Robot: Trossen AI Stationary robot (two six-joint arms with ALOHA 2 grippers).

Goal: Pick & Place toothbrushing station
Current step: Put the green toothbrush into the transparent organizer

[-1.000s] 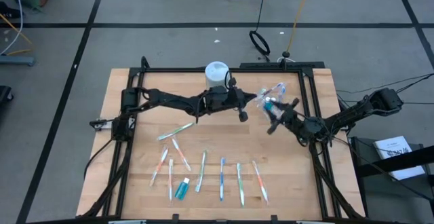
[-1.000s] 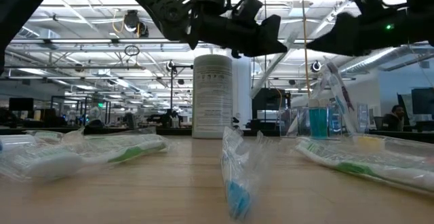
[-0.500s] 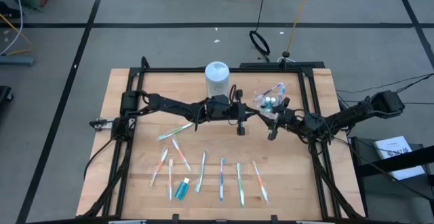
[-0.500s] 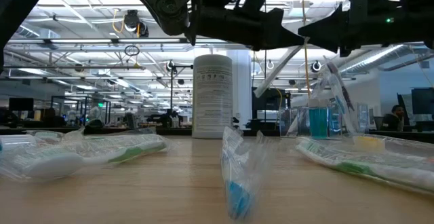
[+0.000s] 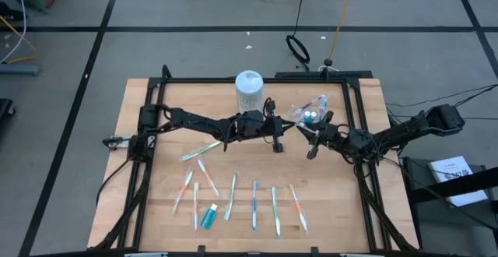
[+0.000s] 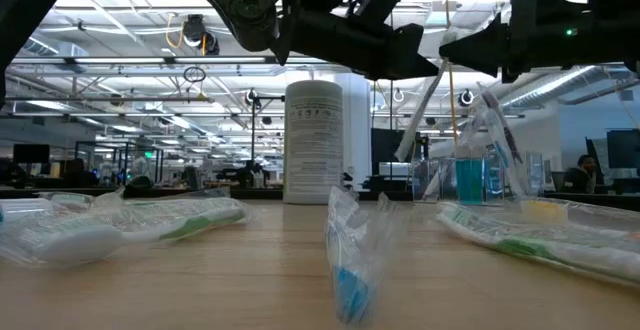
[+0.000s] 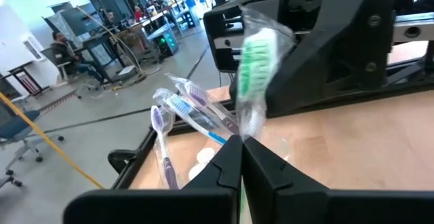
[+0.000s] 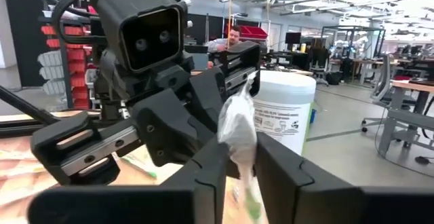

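Handover in progress above the middle of the table. My left gripper [image 5: 289, 127] is clamped just below the head of a wrapped green toothbrush [image 7: 256, 68], which hangs down from its fingers. My right gripper [image 5: 309, 138] faces it nose to nose, and its two fingers [image 8: 207, 166] sit on either side of the crinkled wrapper, close against it. I cannot tell whether they have full hold yet.

The clear cup [image 5: 310, 110] stands just behind the two grippers, near the far right corner of the table [image 5: 156, 210], already holding several brushes [image 7: 178, 112]. The white canister [image 5: 248, 87] is to its left. More brushes lie in a row near the front edge [image 5: 255, 204], with a teal tube [image 5: 208, 216] among them.

Judgement for this step: the wrapper is slippery film, so I want the right fingers pinching the brush handle itself, not just loose plastic. The left should let go only once the right grip is firm, then draw straight back to avoid twisting the brush. Risk: dropping it between the arms.
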